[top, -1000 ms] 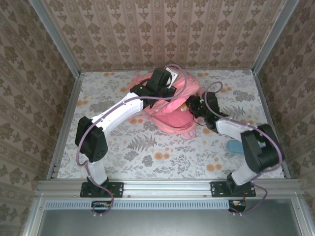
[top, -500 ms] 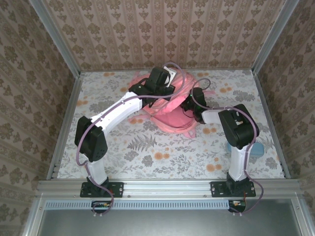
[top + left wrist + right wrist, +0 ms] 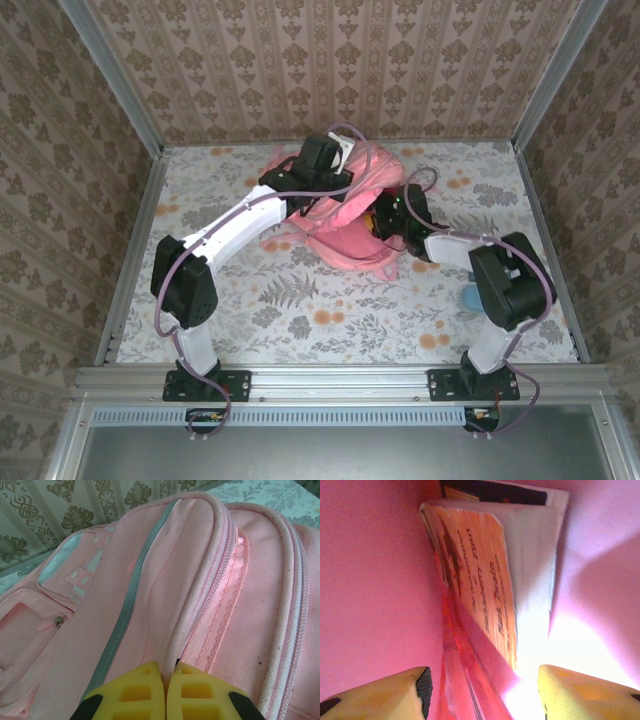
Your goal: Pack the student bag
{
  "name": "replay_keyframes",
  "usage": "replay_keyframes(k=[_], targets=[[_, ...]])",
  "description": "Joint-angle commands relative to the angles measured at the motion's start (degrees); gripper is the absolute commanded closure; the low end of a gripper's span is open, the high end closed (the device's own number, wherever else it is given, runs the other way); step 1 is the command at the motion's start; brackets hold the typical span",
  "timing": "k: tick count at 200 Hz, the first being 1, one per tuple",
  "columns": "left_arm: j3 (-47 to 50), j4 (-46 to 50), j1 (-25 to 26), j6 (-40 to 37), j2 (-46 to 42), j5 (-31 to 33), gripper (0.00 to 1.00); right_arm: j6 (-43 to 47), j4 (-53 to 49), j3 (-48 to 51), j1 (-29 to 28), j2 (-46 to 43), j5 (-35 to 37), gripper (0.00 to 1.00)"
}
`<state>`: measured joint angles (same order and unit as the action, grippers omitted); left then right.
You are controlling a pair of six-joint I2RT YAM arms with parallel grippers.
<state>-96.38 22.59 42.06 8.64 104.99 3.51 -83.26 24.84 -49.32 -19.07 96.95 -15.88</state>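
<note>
**Bag pinched at the zip edge, book seen inside**

A large salmon-pink fabric student bag (image 3: 350,240) is seen lying on the floral-patterned tabletop (image 3: 330,310), at the far middle, close to the back wall. In the left wrist view, its outer fabric (image 3: 150,580) is crossed by a grey stripe (image 3: 127,605), and a pale patch (image 3: 60,567) is set beside a small zipped pocket (image 3: 30,635).

The left gripper (image 3: 165,682) is pressed together, and the piped zip edge of the student bag is pinched between its yellow fingers (image 3: 135,692).

The right gripper (image 3: 385,217) is placed at the bag's right side in the top view. In the right wrist view it (image 3: 484,690) is spread wide, with nothing held between its yellow fingers (image 3: 385,690), and it is surrounded by the pink lining (image 3: 370,580). An orange-covered book with white page edges (image 3: 480,580) is stood on edge inside. A darker cover (image 3: 495,492) is seen behind it.

A small teal object (image 3: 468,297) is partly hidden by the right arm.
</note>
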Motion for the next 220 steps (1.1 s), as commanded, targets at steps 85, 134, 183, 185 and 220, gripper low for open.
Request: replay_keyframes(k=[85,134,183,185,220], targets=[[4.1,-4.89,-3.01,4.95,-2.22,-15.14,0.77,17.57,-39.18,5.55,1.59,-23.63,11.62,0.49],[11.86,-3.05,-6.03,9.03,-6.71,-18.48,0.27,23.81,-51.8,6.88,1.89,-35.42,20.41,0.36],[27.0,-2.69,-9.8,10.21,-16.04,-16.28,0.18,30.27,-53.05,2.41,1.37,-36.95,17.95,0.3],[27.73,-2.65,-9.92,10.04,-16.59,-16.15,0.17,30.4,-52.99,2.22,1.26,-36.66,17.67,0.29],[40.0,-4.47,-12.21,6.81,-21.72,-16.5,0.18,32.02,-50.68,-1.82,-1.19,-29.89,12.36,0.3]])
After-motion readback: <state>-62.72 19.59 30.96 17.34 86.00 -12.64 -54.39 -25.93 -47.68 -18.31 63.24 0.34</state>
